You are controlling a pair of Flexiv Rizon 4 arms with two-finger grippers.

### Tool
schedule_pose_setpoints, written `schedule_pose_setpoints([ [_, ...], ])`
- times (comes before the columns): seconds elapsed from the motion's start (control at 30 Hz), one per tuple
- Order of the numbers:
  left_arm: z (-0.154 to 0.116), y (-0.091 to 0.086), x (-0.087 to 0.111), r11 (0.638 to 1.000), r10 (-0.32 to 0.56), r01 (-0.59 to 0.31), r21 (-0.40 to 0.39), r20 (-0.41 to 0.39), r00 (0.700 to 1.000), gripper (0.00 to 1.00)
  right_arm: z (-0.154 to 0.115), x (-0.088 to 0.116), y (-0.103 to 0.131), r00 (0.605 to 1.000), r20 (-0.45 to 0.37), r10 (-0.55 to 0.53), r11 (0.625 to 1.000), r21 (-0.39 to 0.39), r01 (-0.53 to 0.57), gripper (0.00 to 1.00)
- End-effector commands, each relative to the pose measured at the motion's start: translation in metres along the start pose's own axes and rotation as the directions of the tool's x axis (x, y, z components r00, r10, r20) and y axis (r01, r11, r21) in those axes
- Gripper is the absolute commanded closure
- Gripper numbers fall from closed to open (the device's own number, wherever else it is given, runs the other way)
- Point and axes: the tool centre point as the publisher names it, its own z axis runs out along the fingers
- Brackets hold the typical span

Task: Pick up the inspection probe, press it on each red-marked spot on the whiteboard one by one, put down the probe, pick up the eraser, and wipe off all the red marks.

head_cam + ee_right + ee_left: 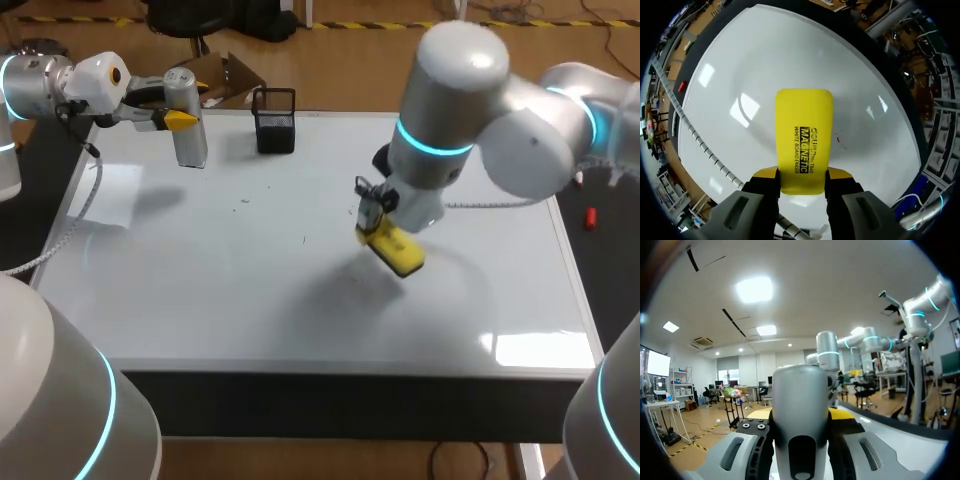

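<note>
Both grippers are clamped. The right gripper (802, 175) pinches the yellow eraser (804, 130) by one end over the whiteboard's (200, 290) middle; it looks light and stiff, and could be levered loose. The left gripper (800, 416) holds the smooth, probably slippery probe (187, 120) far left.

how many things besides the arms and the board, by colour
grey: 1, the probe
yellow: 1, the eraser
black: 1, the mesh cup
red: 1, the marker cap
white: 1, the marker
total: 5
</note>
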Motion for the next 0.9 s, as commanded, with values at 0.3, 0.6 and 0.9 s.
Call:
schedule_pose_setpoints([
  [0.3, 0.001, -0.003, 0.002, 1.0, 0.001, -0.001, -0.005, 0.004, 1.0, 1.0, 0.004, 0.05, -0.059, 0.995, 0.102, -0.005, 0.991, -0.13, 0.018, 1.0],
  [0.6, 0.001, -0.003, 0.002, 1.0, 0.001, -0.001, -0.005, 0.004, 1.0, 1.0, 0.007, 0.067, -0.11, 0.998, 0.065, 0.025, 0.982, -0.187, -0.013, 1.0],
  [0.9, 0.001, -0.003, 0.002, 1.0, 0.001, -0.001, -0.005, 0.004, 1.0, 1.0, 0.009, 0.084, -0.16, 0.994, 0.046, 0.101, 0.975, -0.204, -0.09, 1.0],
])
